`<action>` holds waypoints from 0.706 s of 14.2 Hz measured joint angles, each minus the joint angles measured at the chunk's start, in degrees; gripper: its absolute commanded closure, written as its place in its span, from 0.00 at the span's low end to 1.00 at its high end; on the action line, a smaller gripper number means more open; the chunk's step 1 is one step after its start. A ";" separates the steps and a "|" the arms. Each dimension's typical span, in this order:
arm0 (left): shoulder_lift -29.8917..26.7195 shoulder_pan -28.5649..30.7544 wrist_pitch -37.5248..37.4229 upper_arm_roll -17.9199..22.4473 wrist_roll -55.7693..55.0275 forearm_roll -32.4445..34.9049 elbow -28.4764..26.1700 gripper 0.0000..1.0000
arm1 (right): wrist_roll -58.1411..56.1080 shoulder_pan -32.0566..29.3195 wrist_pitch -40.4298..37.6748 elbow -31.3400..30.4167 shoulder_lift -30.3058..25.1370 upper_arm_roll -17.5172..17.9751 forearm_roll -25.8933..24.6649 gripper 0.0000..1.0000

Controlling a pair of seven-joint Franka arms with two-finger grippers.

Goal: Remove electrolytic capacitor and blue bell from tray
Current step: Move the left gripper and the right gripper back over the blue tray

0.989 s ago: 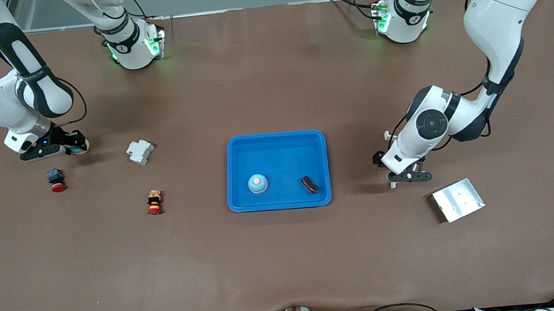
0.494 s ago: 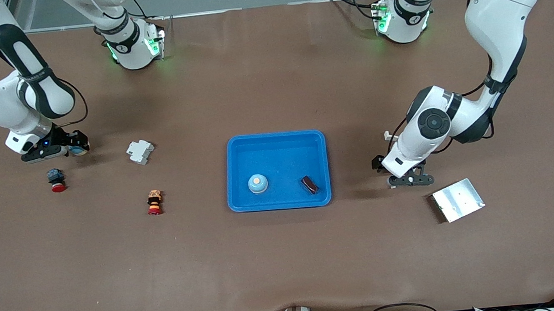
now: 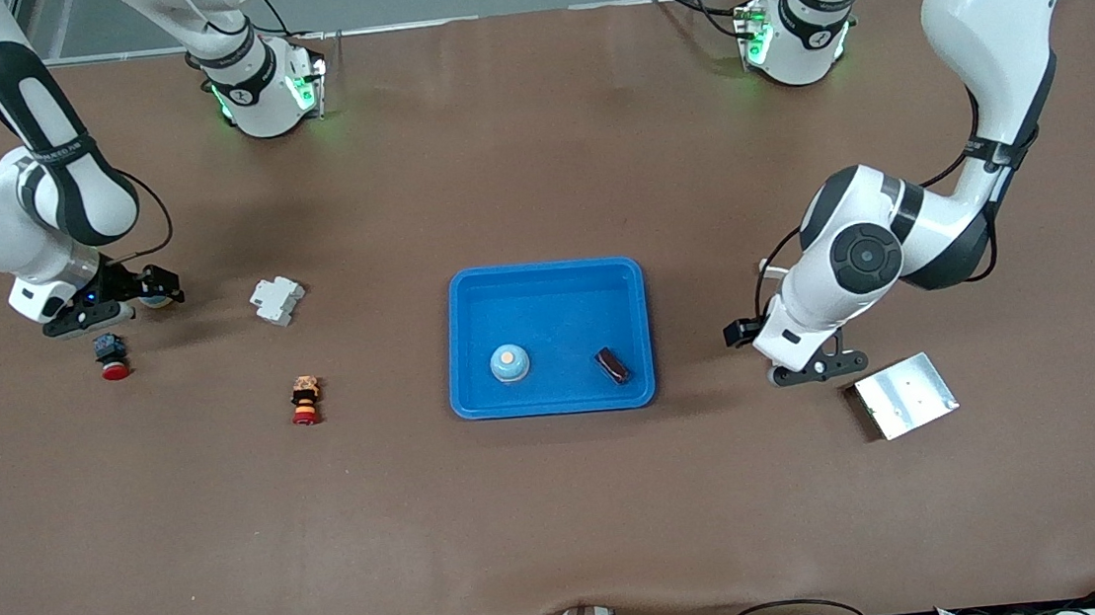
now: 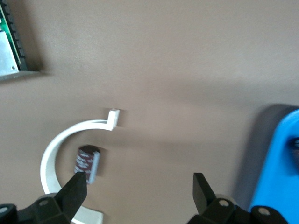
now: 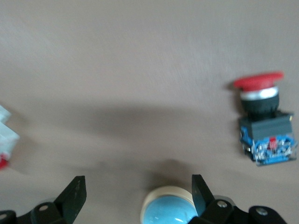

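Note:
A light blue bell point(image 5: 170, 209) with a cream rim sits on the table between the fingers of my open right gripper point(image 5: 138, 183), close to one finger. The front view has this bell point(image 3: 153, 300) and gripper point(image 3: 133, 302) at the right arm's end of the table. Well above the table between the blue tray point(image 3: 545, 276) and a metal plate point(image 3: 905, 395), my left gripper point(image 3: 816, 368) is open. A dark red capacitor point(image 4: 87, 163) lies on the table by one fingertip of the left gripper point(image 4: 138, 182), inside a white curved piece point(image 4: 55, 154). A second bell point(image 3: 509, 362) and capacitor point(image 3: 612, 364) lie in the tray.
A red push-button switch point(image 3: 111, 356) lies just nearer the front camera than the right gripper. A white breaker point(image 3: 276, 299) and a small stacked red and orange part point(image 3: 305, 399) lie between that gripper and the tray.
The right gripper has opened and let go of the bell, which now rests on the table. The left arm has shifted a little toward the front camera, its gripper still open.

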 measured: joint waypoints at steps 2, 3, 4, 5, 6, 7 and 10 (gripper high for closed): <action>0.02 -2.17 -2.05 -0.06 -5.83 -2.40 2.72 0.00 | 3.68 2.21 -3.28 0.87 -3.06 0.09 0.04 0.00; 0.08 -3.27 -2.56 -0.07 -9.30 -3.30 3.87 0.00 | 5.42 3.14 -4.95 1.20 -4.50 0.16 0.04 0.00; 0.25 -4.38 -2.86 -0.06 -12.99 -4.02 4.99 0.00 | 7.05 3.94 -6.45 1.70 -5.61 0.19 0.04 0.00; 0.60 -5.51 -2.95 -0.06 -16.70 -4.82 6.16 0.00 | 8.50 4.66 -7.63 2.37 -6.31 0.24 0.05 0.00; 1.12 -6.63 -2.97 -0.07 -20.41 -5.52 7.37 0.00 | 9.95 5.49 -8.67 3.22 -6.79 0.24 0.06 0.00; 1.84 -7.84 -2.97 -0.07 -24.23 -5.89 8.73 0.00 | 11.75 6.61 -9.82 4.31 -7.21 0.26 0.06 0.00; 5.04 -11.97 -2.97 0.07 -35.53 -5.96 13.09 0.00 | 19.52 11.41 -16.55 9.37 -8.76 0.37 0.06 0.00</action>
